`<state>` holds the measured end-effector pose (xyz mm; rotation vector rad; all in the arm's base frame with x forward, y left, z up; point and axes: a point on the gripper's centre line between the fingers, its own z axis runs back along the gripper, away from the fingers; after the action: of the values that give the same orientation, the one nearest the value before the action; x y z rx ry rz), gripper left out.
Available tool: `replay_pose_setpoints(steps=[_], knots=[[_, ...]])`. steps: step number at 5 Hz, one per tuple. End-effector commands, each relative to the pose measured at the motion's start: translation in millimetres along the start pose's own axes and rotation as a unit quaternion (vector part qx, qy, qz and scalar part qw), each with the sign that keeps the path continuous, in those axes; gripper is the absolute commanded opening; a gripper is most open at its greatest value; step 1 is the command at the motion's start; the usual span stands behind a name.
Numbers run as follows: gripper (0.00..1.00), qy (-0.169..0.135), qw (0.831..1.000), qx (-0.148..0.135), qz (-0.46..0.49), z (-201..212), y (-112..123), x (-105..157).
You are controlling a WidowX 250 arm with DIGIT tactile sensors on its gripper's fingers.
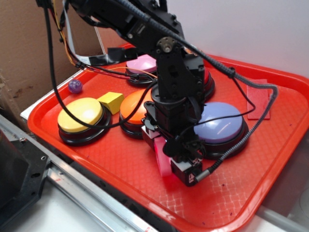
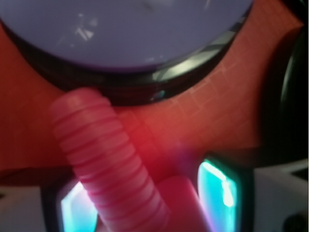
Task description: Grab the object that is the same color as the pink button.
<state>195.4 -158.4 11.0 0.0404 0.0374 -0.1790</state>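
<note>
Exterior view
Tray (image 1: 96, 159): red, waffle-textured floor, holds everything below.
Pink button (image 1: 142, 64): at 12 o'clock on the tray, partly behind the arm.
Yellow button (image 1: 80, 114): at 9 o'clock; yellow block (image 1: 111, 102) just beside it at its 2 o'clock.
Orange button (image 1: 135, 107): centre of the tray, partly hidden by the arm.
Lavender button (image 1: 221, 123): at 3 o'clock of the gripper, close beside it.
Red block (image 1: 259, 98): flat, at 2 o'clock near the far rim.
Purple ball (image 1: 75, 86): at 10 o'clock by the rim.
Gripper (image 1: 169, 162): lowered at 6 o'clock of the orange button.
Pink bolt (image 1: 162, 159): between the fingers.

Wrist view
Pink bolt (image 2: 113, 164): ribbed shaft slanting toward 11 o'clock, tip almost at the lavender button (image 2: 125, 29).
Jaws: closed around the pink bolt's lower end.
Tray (image 2: 217, 111): bare floor at 3 o'clock of the shaft.
</note>
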Motion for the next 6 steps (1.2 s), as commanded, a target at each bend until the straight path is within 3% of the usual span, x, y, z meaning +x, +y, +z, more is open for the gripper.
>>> replay_pose_setpoints(steps=[1,2,4,5,6], knots=[[0.0,-0.022,0.999,-0.037,0.015,55,14,3],[0.0,-0.028,0.998,-0.047,0.018,93,28,0],[0.0,-0.072,0.992,-0.104,0.013,169,69,-18],[0.0,-0.11,0.988,-0.111,0.019,194,80,-31],[0.0,-0.145,0.984,-0.093,0.033,205,81,-41]])
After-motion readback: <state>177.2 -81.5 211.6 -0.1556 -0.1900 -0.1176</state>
